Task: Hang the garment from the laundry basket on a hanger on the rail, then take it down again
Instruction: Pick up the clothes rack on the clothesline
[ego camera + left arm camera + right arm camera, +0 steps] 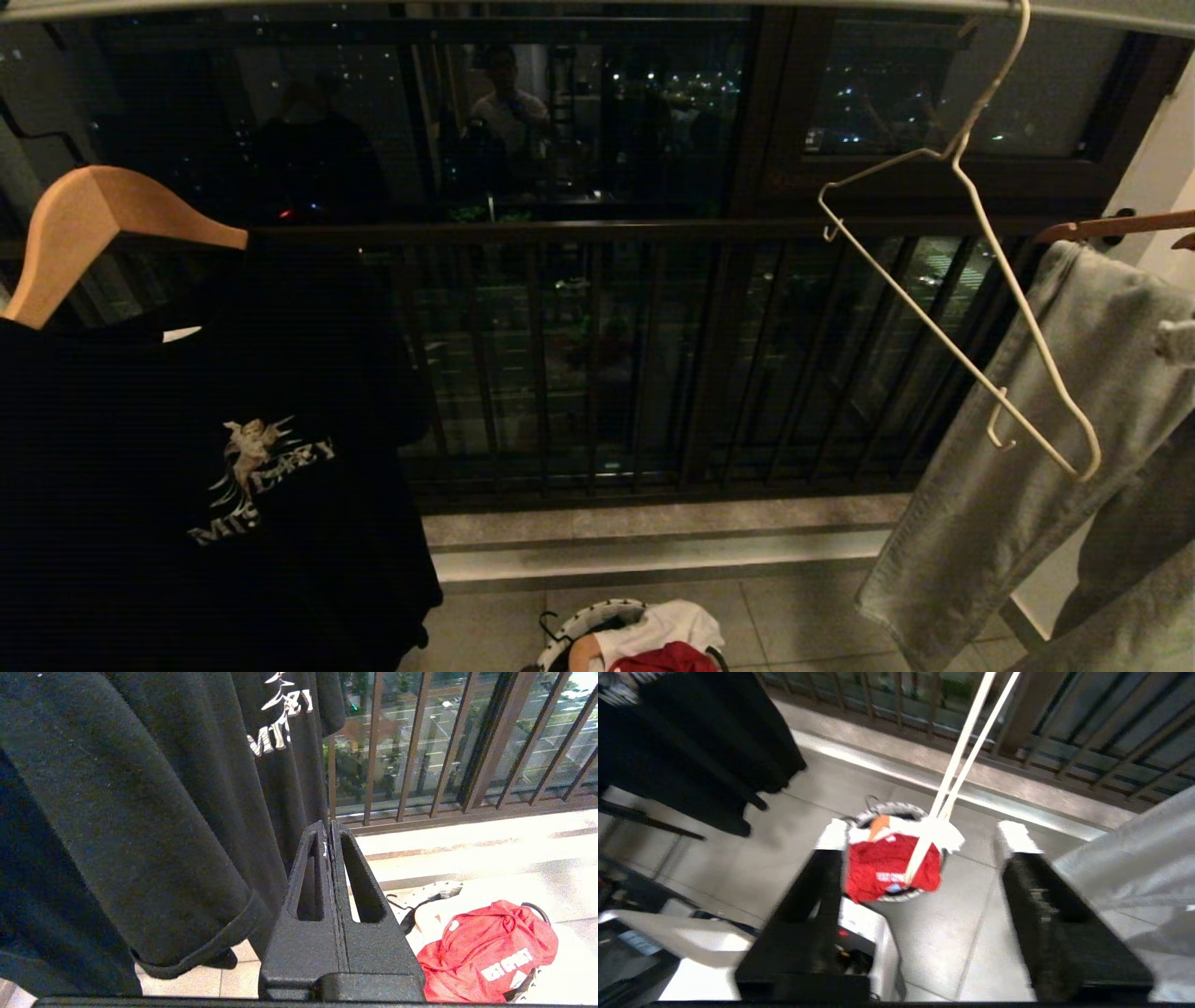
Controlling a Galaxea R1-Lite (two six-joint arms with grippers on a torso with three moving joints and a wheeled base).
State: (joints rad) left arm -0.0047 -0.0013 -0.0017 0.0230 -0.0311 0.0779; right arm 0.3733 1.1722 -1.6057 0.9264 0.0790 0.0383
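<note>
Below open right claw [920, 844]: garment [882, 868] in laundry basket [896, 809]; left claw [328, 833] closed

Garment [665, 659] in laundry basket [581, 620] on floor, hanger [971, 252] on rail [560, 6] at right, black T-shirt [187, 467] hung at left, railing [607, 355] behind.

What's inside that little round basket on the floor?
The laundry basket holds a crumpled red T-shirt with white lettering on top, a white cloth beside it, and a bit of something orange. Whatever lies beneath them is covered.
</note>
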